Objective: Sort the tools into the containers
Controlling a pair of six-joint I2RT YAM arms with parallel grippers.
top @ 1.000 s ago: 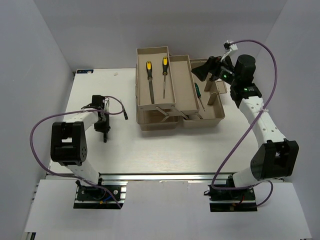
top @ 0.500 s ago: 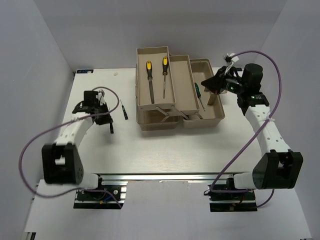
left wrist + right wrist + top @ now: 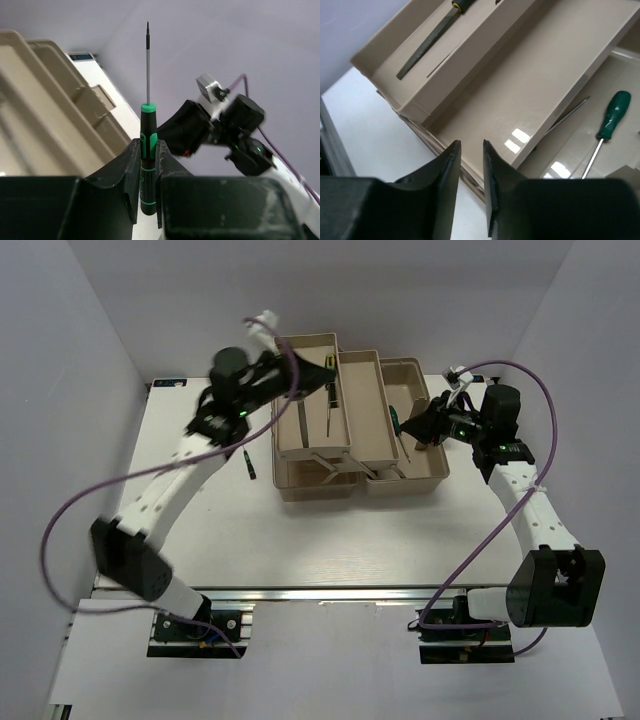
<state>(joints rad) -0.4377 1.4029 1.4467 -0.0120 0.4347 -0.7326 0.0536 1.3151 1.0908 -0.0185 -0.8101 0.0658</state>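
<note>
My left gripper [image 3: 148, 143] is shut on a green-and-black-handled screwdriver [image 3: 148, 150], whose shaft points up and away from the fingers. From above, the left gripper [image 3: 287, 375] hangs over the back of the left beige tray [image 3: 283, 445]. A yellow-handled tool [image 3: 329, 390] lies in that tray, and the file [image 3: 427, 42] shows there too. My right gripper [image 3: 471, 146] is open by a narrow gap, empty, above the edge of the middle tray [image 3: 530, 85]. A green screwdriver [image 3: 611, 115] lies in the right compartment [image 3: 425, 475].
A slim dark screwdriver [image 3: 247, 462] lies on the white table left of the trays. The right arm's wrist [image 3: 220, 125] shows beyond the held screwdriver. Grey walls close in the table at the back and sides.
The left arm swung from the table at the left up and over the left tray. The right gripper came down and toward the front over the trays, its jaws narrower than a second ago.
</note>
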